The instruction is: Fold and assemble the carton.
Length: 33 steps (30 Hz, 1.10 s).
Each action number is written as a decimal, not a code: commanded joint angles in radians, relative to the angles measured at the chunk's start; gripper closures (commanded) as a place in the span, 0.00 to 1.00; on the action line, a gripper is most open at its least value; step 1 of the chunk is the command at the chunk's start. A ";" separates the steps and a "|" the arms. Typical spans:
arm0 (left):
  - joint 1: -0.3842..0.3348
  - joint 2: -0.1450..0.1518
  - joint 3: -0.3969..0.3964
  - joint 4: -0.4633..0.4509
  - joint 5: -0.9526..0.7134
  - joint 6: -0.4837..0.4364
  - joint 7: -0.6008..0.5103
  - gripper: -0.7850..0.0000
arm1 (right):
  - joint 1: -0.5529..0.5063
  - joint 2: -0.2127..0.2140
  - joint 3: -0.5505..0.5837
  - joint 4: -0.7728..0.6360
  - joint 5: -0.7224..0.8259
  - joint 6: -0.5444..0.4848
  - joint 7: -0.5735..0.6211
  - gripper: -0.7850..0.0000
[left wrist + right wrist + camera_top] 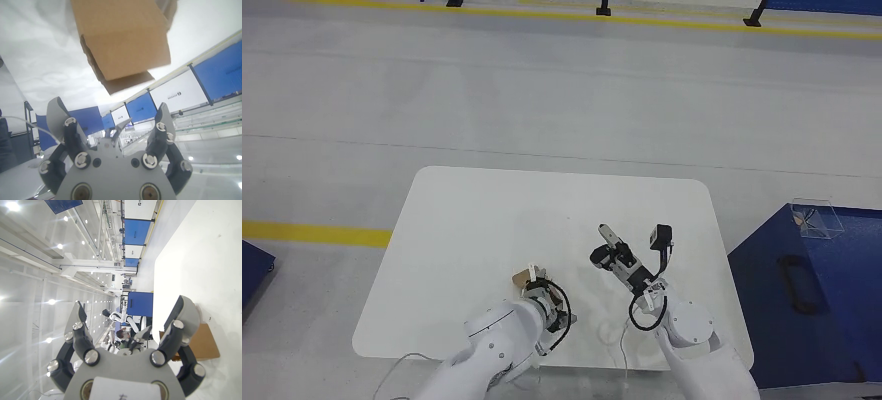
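Carton (122, 37) just beyond L gripper (109, 105), R gripper (130, 301) farther off; both splayed, empty.

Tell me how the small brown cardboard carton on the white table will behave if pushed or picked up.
The small brown cardboard carton looks thin-walled and hollow, so probably light and likely to slide on the smooth white table when nudged. Its loose end flap sticks out unsealed, so it may flex or crumple under a firm squeeze.
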 commanded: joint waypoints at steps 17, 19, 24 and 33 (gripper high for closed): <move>0.161 0.091 -0.200 -0.162 0.297 0.494 -0.421 0.00 | 0.001 -0.004 -0.021 -0.009 -0.001 0.012 -0.005 0.00; 0.161 0.091 -0.200 -0.162 0.297 0.494 -0.421 0.00 | 0.001 -0.004 -0.021 -0.009 -0.001 0.012 -0.005 0.00; 0.142 0.105 -0.184 -0.193 0.460 0.611 -0.383 0.00 | -0.003 0.004 -0.069 -0.043 -0.324 0.075 -0.080 0.00; 0.151 0.292 0.072 -0.064 1.177 0.616 -0.485 0.00 | -0.063 0.011 -0.188 -0.105 -0.784 0.342 -0.095 0.00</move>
